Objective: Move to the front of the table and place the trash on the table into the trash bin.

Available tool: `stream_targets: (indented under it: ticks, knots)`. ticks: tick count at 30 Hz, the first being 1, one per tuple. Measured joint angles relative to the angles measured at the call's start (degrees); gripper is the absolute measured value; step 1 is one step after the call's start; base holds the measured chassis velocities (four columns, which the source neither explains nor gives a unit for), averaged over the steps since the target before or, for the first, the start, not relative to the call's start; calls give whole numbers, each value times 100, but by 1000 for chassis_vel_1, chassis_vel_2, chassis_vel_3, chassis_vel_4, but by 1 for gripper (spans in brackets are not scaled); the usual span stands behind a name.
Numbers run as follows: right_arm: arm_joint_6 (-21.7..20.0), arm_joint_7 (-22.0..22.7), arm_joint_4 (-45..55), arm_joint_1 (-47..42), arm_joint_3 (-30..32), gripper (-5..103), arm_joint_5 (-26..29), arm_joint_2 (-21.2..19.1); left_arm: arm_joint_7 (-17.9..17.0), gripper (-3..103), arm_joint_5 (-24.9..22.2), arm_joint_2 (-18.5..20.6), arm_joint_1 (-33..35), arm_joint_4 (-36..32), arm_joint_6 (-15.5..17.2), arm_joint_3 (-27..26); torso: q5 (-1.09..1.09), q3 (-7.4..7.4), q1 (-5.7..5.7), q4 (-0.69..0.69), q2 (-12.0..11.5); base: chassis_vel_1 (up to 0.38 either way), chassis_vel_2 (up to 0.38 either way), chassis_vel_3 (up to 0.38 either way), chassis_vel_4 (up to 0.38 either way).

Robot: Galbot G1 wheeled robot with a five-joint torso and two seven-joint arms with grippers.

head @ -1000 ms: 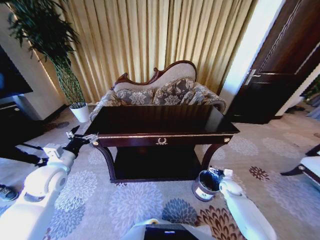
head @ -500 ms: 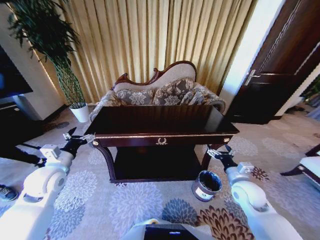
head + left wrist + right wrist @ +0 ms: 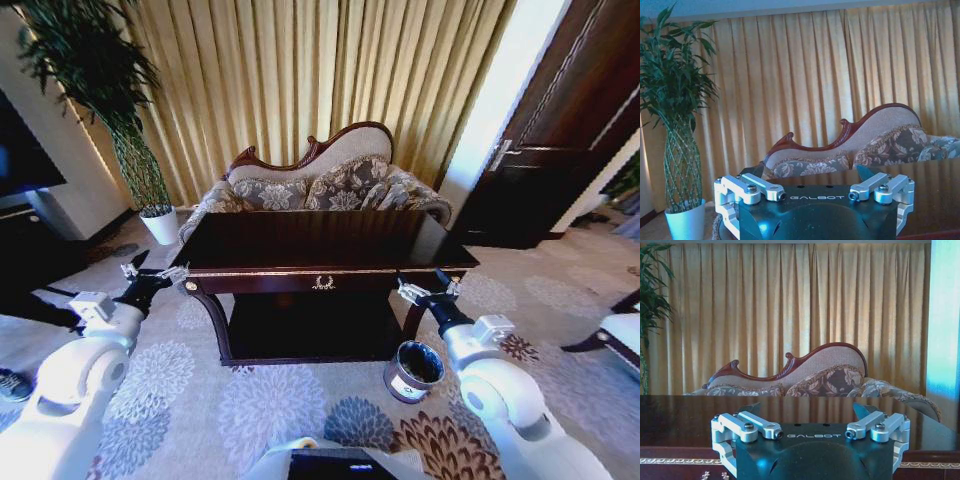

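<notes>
The dark glossy table (image 3: 300, 245) with gold trim stands straight ahead, and its top reflects the curtain. The trash is out of view. On the carpet by the table's front right leg sits the round dark trash bin (image 3: 413, 370) with a pale label. My left gripper (image 3: 152, 272) hovers open just off the table's front left corner. Over at the front right corner, above the bin, my right gripper (image 3: 425, 290) is also open. Each wrist view looks across the tabletop (image 3: 690, 415) between spread, empty fingers (image 3: 752, 187) (image 3: 747, 427).
A floral sofa (image 3: 320, 185) stands behind the table before gold curtains. A tall plant in a white pot (image 3: 160, 225) is at the back left, a dark cabinet (image 3: 25, 250) at the left, a dark door (image 3: 560, 140) at the right, and a chair edge (image 3: 615, 335) at the far right.
My right gripper rose from the bin's rim to the table's front right corner. The left gripper drifted slightly left and stayed open.
</notes>
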Motion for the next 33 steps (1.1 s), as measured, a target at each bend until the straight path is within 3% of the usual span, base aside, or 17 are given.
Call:
stream_targets:
  ticks: [33]
  knots:
    - [-22,13,229,-319,89,100,-104,156,14,100,-18,65,118,-208,67,-86,0,0,-1,1,0,158,-165,-165,162]
